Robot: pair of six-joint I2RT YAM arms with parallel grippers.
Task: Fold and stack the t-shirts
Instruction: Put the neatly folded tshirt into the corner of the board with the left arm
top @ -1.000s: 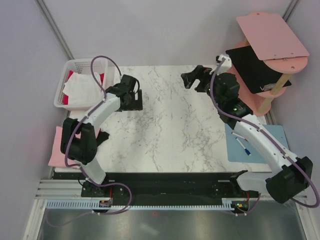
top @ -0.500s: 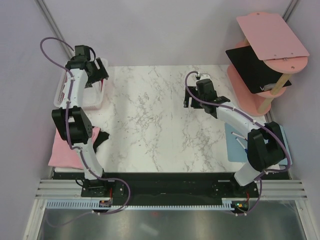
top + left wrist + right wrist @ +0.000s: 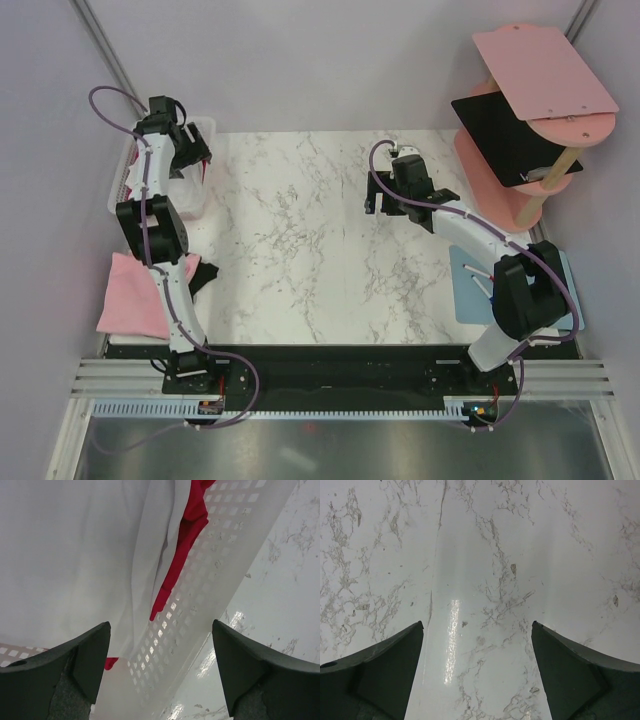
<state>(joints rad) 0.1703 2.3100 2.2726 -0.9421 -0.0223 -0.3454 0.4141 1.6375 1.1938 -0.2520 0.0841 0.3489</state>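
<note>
A white t-shirt [image 3: 65, 545] and a red t-shirt [image 3: 185, 535] lie in the white mesh basket [image 3: 200, 605] at the table's far left [image 3: 125, 190]. My left gripper [image 3: 160, 650] is open and empty just above the basket's right wall; it also shows in the top view [image 3: 188, 152]. A folded light pink t-shirt [image 3: 135, 295] lies at the near left, with black cloth [image 3: 203, 272] beside it, partly hidden by the left arm. My right gripper [image 3: 477, 655] is open and empty over bare marble, right of centre [image 3: 380, 200].
A pink shelf stand [image 3: 545, 70] rises at the far right, with a flat black item [image 3: 505, 130] on its lower board. A light blue mat [image 3: 515, 290] with a small pen-like thing lies at the right edge, under the right arm.
The left arm has swung from the table's left side up to the basket. The right gripper has sunk lower and turned down toward the table.
</note>
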